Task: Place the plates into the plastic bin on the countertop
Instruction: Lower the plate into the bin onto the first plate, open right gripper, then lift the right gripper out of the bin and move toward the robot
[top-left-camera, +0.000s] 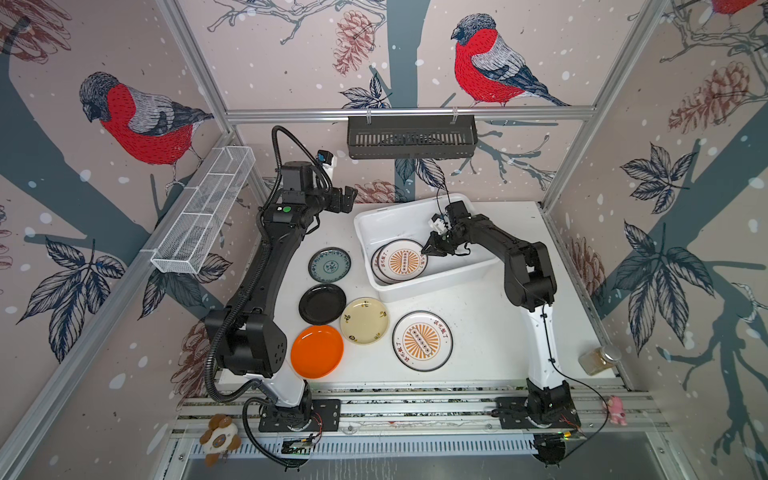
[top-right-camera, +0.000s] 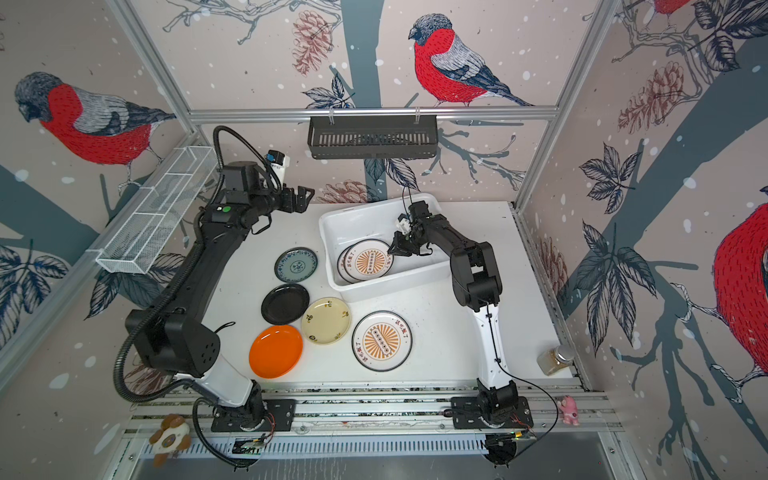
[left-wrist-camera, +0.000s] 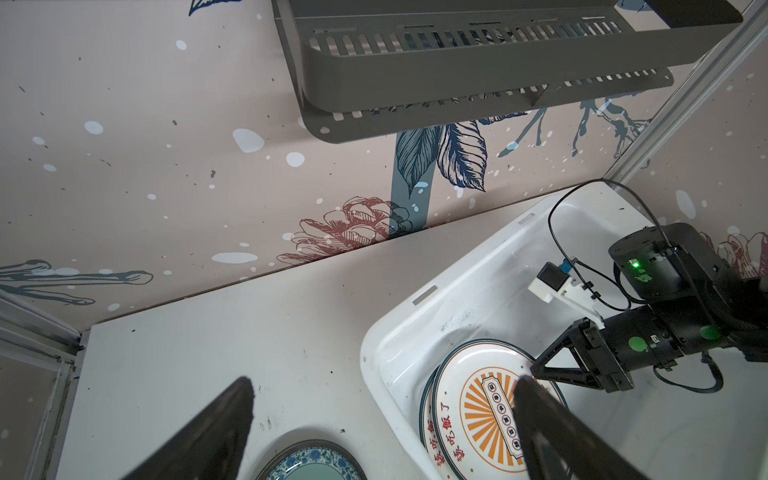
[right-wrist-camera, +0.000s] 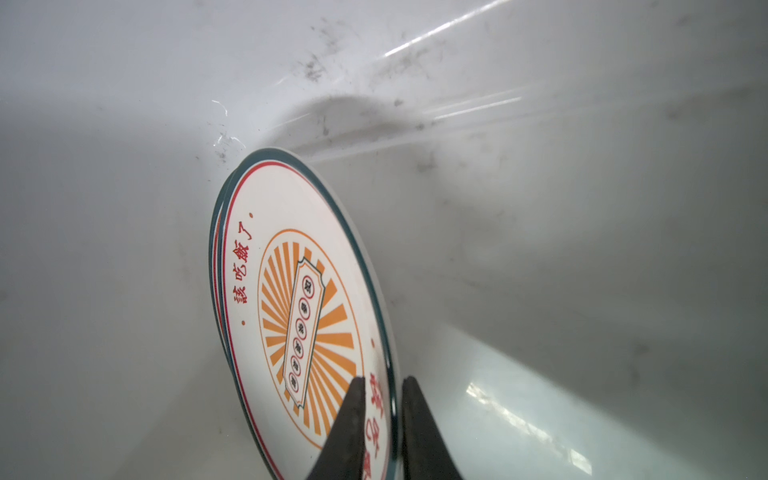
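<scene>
Saw 2 lrg white plates, dark rim, orange sunburst + red chars, stacked in plastic bin (top-left-camera: 440, 280) at its left end in both top views, top plate (top-left-camera: 403, 262) over lower plate (top-left-camera: 375, 266), slightly offset; bin at back of countertop (top-left-camera: 478, 332), w/ 3rd sunburst plate (top-left-camera: 422, 340), teal plate (top-left-camera: 329, 264), black plate (top-left-camera: 322, 304), cream plate (top-left-camera: 364, 321), orange plate (top-left-camera: 316, 351) flat on countertop outside it. Found R gripper (top-left-camera: 424, 250) inside bin at top plate's edge, L gripper (top-left-camera: 345, 198) spread wide, empty, raised left of bin. Got from R wrist view alone, not from top views: fingers (right-wrist-camera: 345, 428) narrowly apart w/ rim between, clamped or just clear couldn't tell.
</scene>
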